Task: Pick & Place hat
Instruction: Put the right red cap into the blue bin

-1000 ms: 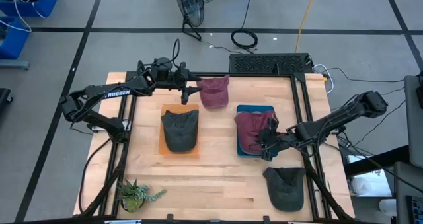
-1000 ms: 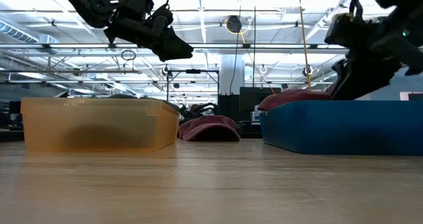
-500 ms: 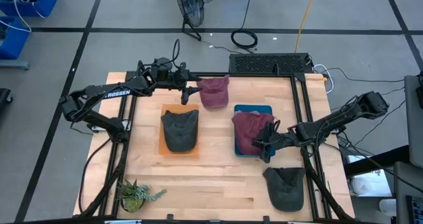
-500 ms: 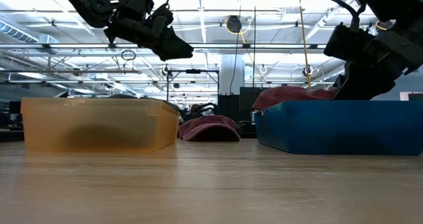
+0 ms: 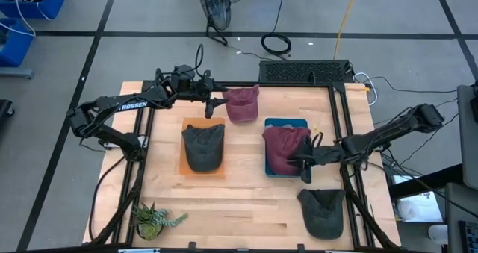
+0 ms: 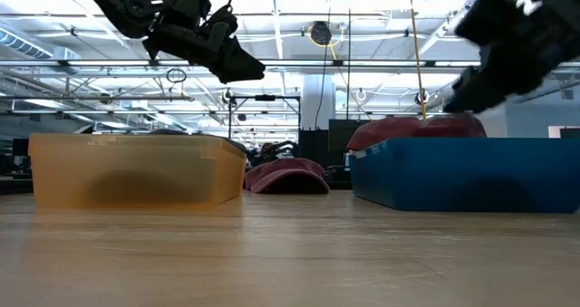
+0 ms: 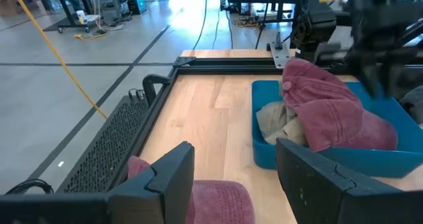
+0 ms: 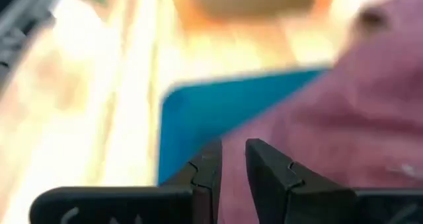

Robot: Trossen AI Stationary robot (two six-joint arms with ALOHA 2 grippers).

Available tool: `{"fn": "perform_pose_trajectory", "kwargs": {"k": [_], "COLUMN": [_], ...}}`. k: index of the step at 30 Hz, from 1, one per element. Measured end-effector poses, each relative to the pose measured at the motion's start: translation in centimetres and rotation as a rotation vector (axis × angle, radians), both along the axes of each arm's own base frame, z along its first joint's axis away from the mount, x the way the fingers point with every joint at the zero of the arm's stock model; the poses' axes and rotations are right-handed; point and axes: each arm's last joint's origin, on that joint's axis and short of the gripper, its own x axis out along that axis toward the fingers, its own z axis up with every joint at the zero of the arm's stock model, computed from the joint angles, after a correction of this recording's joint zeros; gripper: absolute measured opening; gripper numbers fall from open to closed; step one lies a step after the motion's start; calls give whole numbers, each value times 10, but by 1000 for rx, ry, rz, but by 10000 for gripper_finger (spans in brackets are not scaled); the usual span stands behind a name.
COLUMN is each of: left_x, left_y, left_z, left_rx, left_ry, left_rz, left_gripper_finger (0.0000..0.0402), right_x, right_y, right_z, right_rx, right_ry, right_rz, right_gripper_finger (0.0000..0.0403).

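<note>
Counter [image 5: 246, 193] carries an orange tray [image 5: 187, 168] w/ a dark hat [image 5: 203, 146], and a blue bin [image 5: 274, 169] w/ a maroon hat [image 5: 285, 148] heaped in it. Bin has slid a bit toward centre over the last sec. Right jaws [image 5: 305, 165], at the bin's near corner, have lifted off the hat, nearly together, holding nothing, so that placement looks done. Second maroon hat [image 5: 241, 105] lies at the far edge, likely next; left jaws [image 5: 214, 106] hover just beside it, spread, empty. Grey hat [image 5: 323, 212] waits at the near right.
</note>
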Motion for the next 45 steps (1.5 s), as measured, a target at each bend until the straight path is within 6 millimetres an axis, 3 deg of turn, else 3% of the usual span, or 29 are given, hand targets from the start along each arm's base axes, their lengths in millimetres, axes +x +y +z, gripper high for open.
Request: {"fn": "perform_pose_trajectory", "kwargs": {"k": [7,12,16,20,26,37,45], "left_x": [4,18,30,39,64,139,160], "left_y": [-7,-38,-62,-73,-83,-100,-109], "left_z": [0,-3,2,15,14,-22,-40], "left_rx": [-17,6,69,100,43,22,80], "left_ry": [-2,22,3,31,102,231,376], "left_rz": [-28,-200,-241,-168,-183,-281,-250], "left_gripper_finger": [214,214,214,214,214,214,214], "right_x": [-7,-22,-34,-46,-61,-58,-55], "right_y": [-7,-17,-23,-27,-30,-33,-43], "right_z": [32,45,51,45,35,33,13], "right_rx": [-146,-231,-149,-46,7,-42,-70], "right_ry": [-53,45,56,121,267,299,359], "right_rz": [-101,-304,-458,-564,-643,-641,-647], "right_gripper_finger": [59,59,59,59,59,59,59]}}
